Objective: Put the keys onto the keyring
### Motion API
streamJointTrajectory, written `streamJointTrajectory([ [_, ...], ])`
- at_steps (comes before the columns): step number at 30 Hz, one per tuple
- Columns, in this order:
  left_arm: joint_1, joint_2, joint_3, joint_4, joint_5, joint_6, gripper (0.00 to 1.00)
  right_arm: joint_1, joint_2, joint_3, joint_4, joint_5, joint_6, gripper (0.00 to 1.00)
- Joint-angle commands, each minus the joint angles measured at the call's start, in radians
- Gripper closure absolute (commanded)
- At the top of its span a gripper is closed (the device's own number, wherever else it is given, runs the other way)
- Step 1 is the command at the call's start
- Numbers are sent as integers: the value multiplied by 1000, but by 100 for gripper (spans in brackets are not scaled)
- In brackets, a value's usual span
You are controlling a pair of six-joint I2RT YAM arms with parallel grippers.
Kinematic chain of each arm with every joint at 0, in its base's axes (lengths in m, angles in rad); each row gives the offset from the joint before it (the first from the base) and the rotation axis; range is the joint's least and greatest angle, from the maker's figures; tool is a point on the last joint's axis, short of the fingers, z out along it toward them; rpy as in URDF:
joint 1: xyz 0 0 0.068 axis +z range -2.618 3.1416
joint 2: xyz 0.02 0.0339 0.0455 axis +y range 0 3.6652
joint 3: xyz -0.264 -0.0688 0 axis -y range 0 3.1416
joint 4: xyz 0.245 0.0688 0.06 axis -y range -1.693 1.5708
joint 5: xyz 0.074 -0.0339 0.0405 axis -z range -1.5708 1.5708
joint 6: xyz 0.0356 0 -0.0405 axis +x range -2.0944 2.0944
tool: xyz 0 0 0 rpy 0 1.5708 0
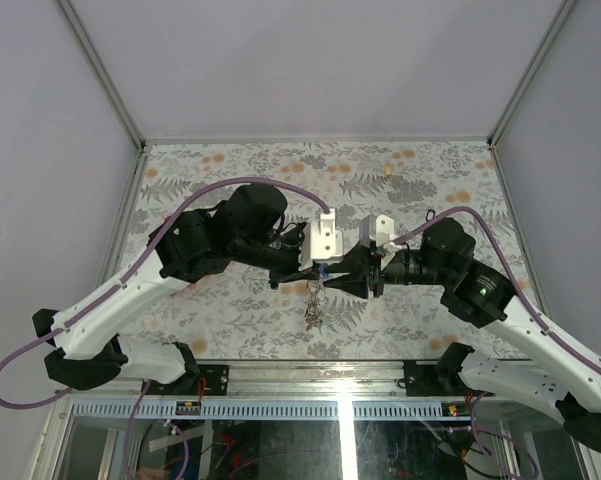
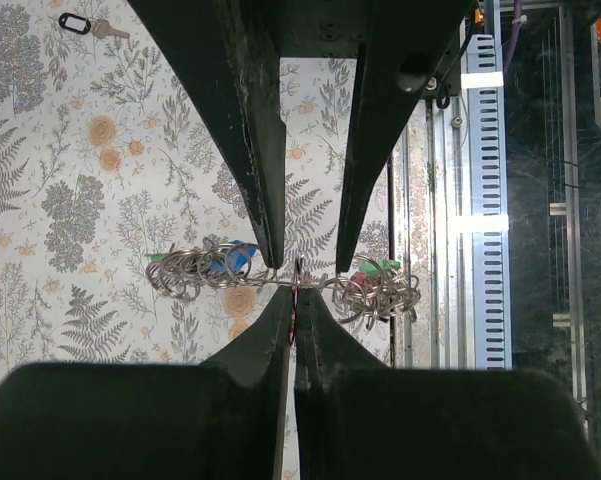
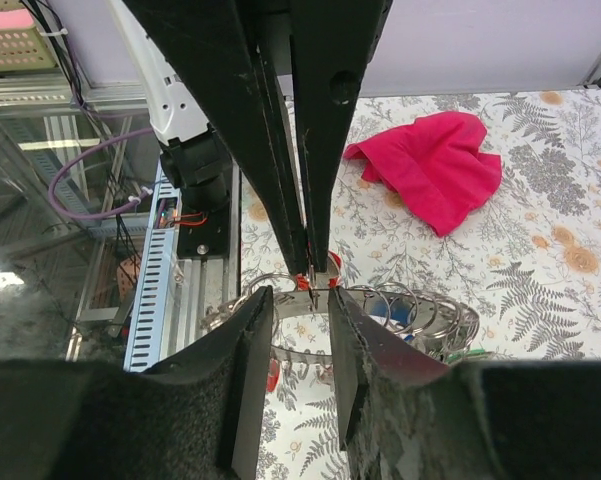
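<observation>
Both arms meet over the middle of the table. My left gripper (image 1: pixel 315 270) (image 2: pixel 296 292) is shut on the thin grey keyring (image 2: pixel 266 283) (image 3: pixel 298 301), with a sliver of red showing between its pads. Bunches of keys (image 2: pixel 195 272) with blue, green and red tags hang from the ring on both sides and dangle below it (image 1: pixel 312 312). My right gripper (image 1: pixel 332 283) (image 3: pixel 300 295) faces the left one. It is open, with one finger on each side of the ring at the pinch point. A loose key with a black tag (image 2: pixel 80 22) lies far off on the table.
A magenta cloth (image 3: pixel 430 165) lies crumpled on the floral table beyond the ring. The metal rail at the table's near edge (image 2: pixel 480 200) (image 3: pixel 160 290) runs close to the hanging keys. A small cream item (image 1: pixel 392 170) lies near the back.
</observation>
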Motion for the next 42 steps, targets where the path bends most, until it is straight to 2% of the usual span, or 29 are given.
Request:
streamJointTrajectory([
  [1, -11, -1, 44, 35, -5, 17, 100, 5, 7, -7, 87, -11, 13, 66],
  [5, -12, 1, 48, 35, -1, 20, 100, 5, 17, -8, 93, -10, 13, 68],
  [11, -14, 4, 47, 35, 3, 25, 100, 5, 30, -9, 95, -10, 13, 77],
  [14, -14, -1, 43, 40, 2, 26, 100, 4, 36, -8, 85, -10, 7, 85],
  [17, -13, -7, 38, 51, 1, 26, 100, 5, 42, -2, 61, -7, -2, 100],
  [21, -14, -20, 32, 66, -6, 28, 100, 4, 42, 20, 37, 11, 1, 100],
  [23, -14, -41, 10, 94, -7, 20, 96, 5, 31, 23, 55, 22, 12, 100],
  [27, -13, -106, -51, 195, -8, -30, 71, 5, -11, 18, 119, 12, 39, 100],
  [29, -13, -140, -74, 245, 13, -55, 65, 5, -30, 19, 137, -1, 52, 100],
  [36, -15, -255, -207, 419, 41, -109, 62, 5, -80, 17, 169, -46, 68, 100],
  [42, -14, -258, -216, 438, 80, -114, 62, 5, -92, 21, 208, -101, 93, 100],
])
